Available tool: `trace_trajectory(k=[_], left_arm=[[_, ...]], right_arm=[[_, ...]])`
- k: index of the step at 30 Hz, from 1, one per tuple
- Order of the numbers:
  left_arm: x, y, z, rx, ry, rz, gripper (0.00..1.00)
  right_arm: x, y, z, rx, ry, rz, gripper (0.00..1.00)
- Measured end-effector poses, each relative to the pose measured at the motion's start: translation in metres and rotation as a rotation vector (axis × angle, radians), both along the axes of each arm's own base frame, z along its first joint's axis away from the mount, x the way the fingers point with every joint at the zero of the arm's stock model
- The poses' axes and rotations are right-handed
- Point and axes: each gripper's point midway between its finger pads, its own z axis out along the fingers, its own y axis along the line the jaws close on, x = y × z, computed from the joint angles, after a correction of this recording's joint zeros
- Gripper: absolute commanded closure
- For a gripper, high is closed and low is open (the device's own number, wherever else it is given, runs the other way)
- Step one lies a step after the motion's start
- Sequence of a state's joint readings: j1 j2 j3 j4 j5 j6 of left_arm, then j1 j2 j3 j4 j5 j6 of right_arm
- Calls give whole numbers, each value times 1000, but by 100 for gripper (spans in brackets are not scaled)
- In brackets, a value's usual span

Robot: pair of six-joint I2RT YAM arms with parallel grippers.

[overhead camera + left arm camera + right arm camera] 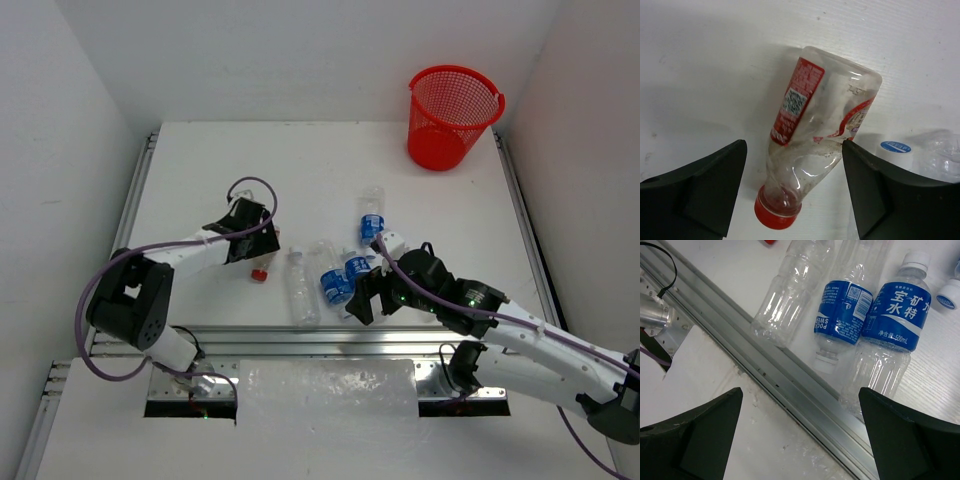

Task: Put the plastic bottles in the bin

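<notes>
Bottles of clear plastic (300, 285) lie flat in a loose cluster at the lower middle of the top view, near the aluminium rail (330, 335). The short clear bottle with red cap and beige-and-red label (815, 140) is leftmost. In the left wrist view its long axis runs from lower left to upper right, with the cap toward the bottom edge. The left gripper (792, 192) straddles its neck end with its black fingers apart. The one at frame right sits just beside the bottle wall, and I cannot tell if it touches.

In the right wrist view an unlabelled ribbed clear bottle (790, 295) slants from upper right to lower left, its base end near the rail. Beside it a blue-labelled bottle (842, 315) points its white cap down toward the rail. A second blue-labelled bottle (892, 325) points its cap toward the top edge. A further bottle's white cap shows at the right edge. The right gripper (800, 440) hovers over the rail, spread wide and holding nothing.

A third blue-labelled bottle (371, 222) lies just above the cluster in the top view, its axis roughly up and down the frame. The round red mesh bin (455, 115) stands upright at the upper right of the white table (200, 170), well apart from every bottle.
</notes>
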State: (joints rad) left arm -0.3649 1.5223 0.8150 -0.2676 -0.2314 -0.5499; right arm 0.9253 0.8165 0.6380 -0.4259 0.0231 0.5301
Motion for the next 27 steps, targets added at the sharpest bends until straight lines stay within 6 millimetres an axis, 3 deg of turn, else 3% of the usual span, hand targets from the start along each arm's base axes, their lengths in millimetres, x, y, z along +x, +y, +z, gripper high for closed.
trace_trajectory(k=[5, 8, 9, 12, 14, 18, 22, 24, 27], left_arm=[[4, -10, -17, -30, 23, -28, 28], [1, -11, -26, -35, 38, -37, 38], [2, -12, -26, -39, 33, -38, 56], [3, -13, -26, -45, 21, -33, 86], [5, -12, -25, -42, 13, -35, 98], [2, -9, -17, -38, -1, -28, 100], [-5, -5, 18, -55, -75, -17, 100], [-7, -7, 50, -91, -164, -21, 100], [-18, -29, 111, -243, -340, -115, 100]], right_arm=[[0, 0, 0, -1, -1, 3, 1], [0, 0, 0, -2, -3, 4, 1], [0, 0, 0, -2, -3, 5, 1], [0, 0, 0, -3, -4, 5, 1], [0, 0, -1, -4, -3, 5, 1], [1, 2, -1, -4, -2, 7, 1], [3, 7, -1, 12, -5, 15, 1], [1, 15, 2, 43, -2, 39, 1], [-3, 35, 14, 136, 0, 104, 1]])
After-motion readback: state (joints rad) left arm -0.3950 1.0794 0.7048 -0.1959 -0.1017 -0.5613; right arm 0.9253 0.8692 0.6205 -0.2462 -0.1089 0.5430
